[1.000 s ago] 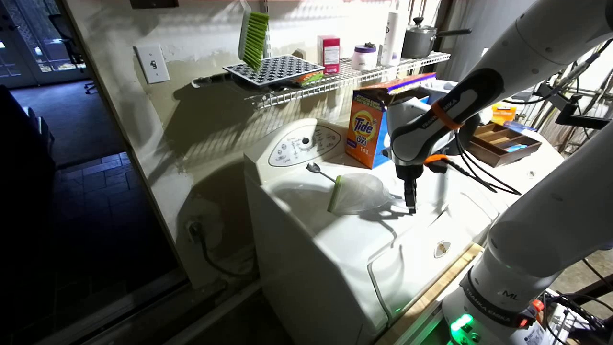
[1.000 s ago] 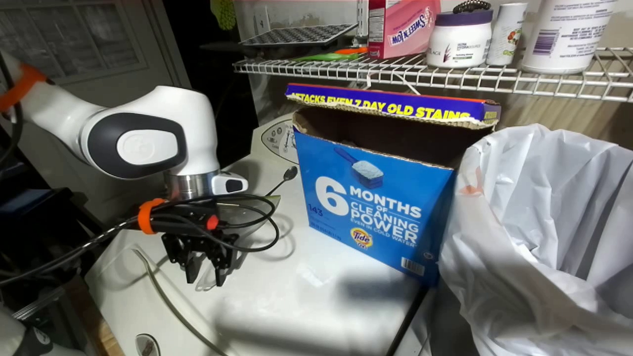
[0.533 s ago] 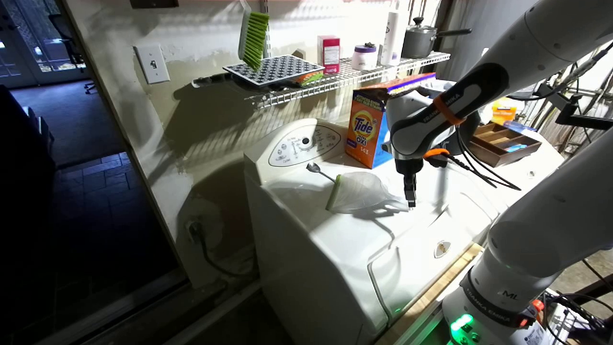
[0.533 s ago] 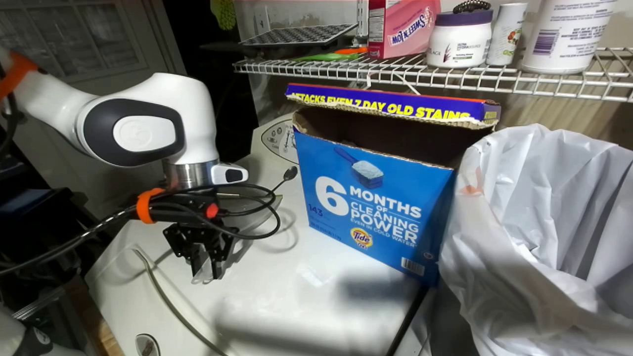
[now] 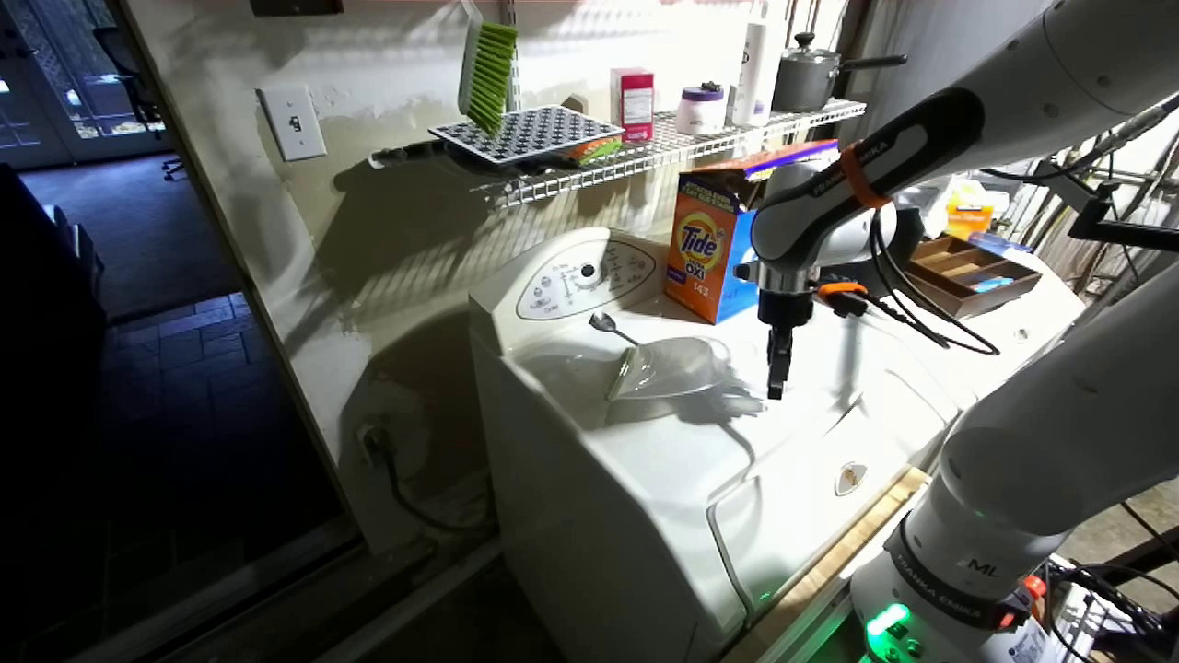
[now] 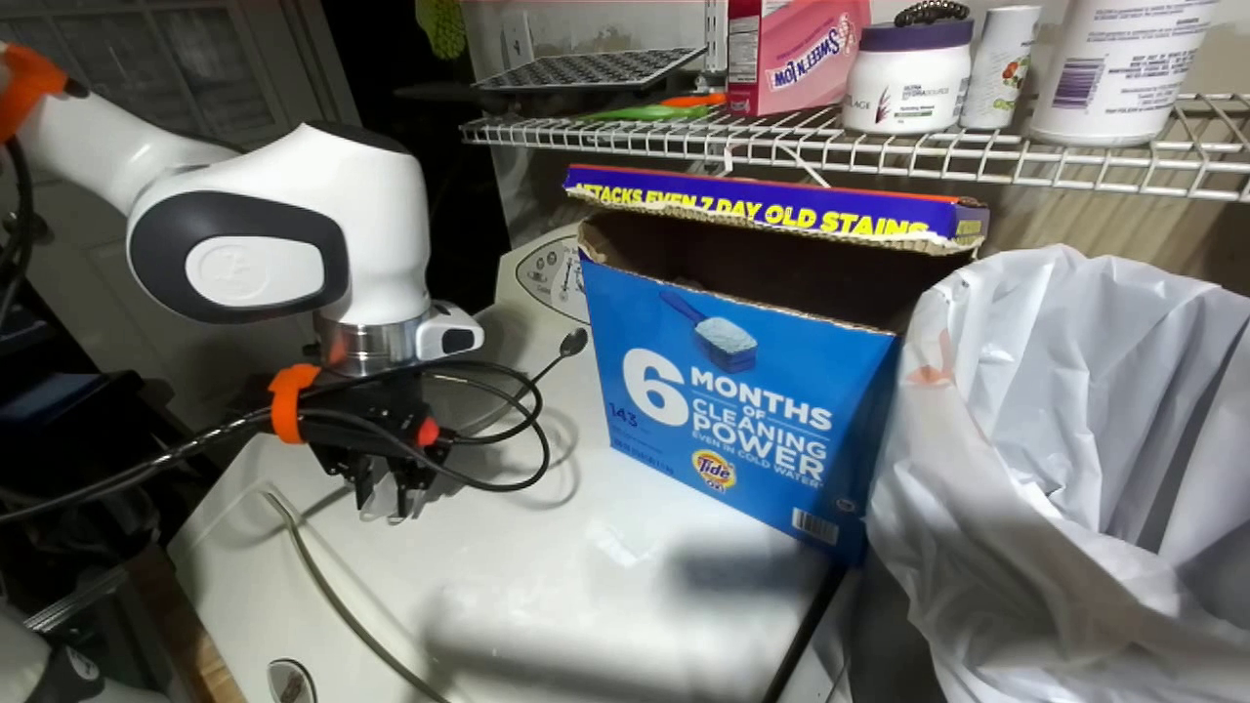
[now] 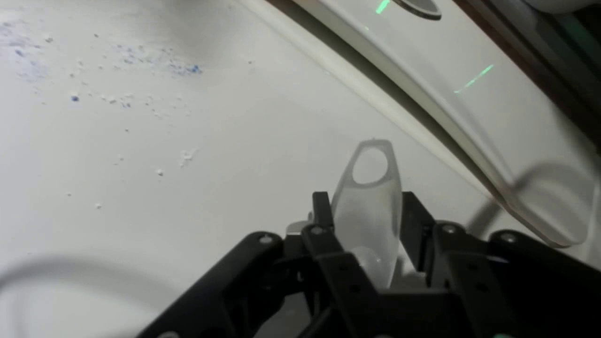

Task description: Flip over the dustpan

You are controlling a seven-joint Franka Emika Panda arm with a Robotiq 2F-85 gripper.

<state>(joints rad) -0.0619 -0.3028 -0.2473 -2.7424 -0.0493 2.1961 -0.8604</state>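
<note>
Big white appliance (image 5: 663, 460) under all the action, its front running off the bottom of the frame in both exterior views. In comes the robot arm (image 5: 1032, 120) from the right, chopped by the top and right edges. A white plastic bag (image 6: 1064, 469) crowds the right of an exterior view, cut off there, and beside it stands the detergent box (image 6: 742, 391), upright.

Now the dustpan (image 5: 672, 368), pale and half see-through at centre frame, wide lip to the left, on or just over the appliance top; touching or not, I can't tell. Cables (image 6: 220, 430) and the gripper (image 7: 367, 206) mask much of it in an exterior view, and the wrist view gives us only its handle (image 7: 364, 225). And there's the grip: fingers (image 7: 322, 209) drawn in to the handle's width, snug on both sides, holed end poking past the tips. The spoon (image 5: 603, 322) runs down to the dustpan's upper corner, contact unclear.

Edges! The appliance drops away just left of the lip; a dark seam (image 7: 389, 91) slants through the wrist view's upper right, near the handle's end. Room opens through the lower centre, between gripper and box, and across the wrist view's left, sprinkled with granules (image 7: 190, 69).
</note>
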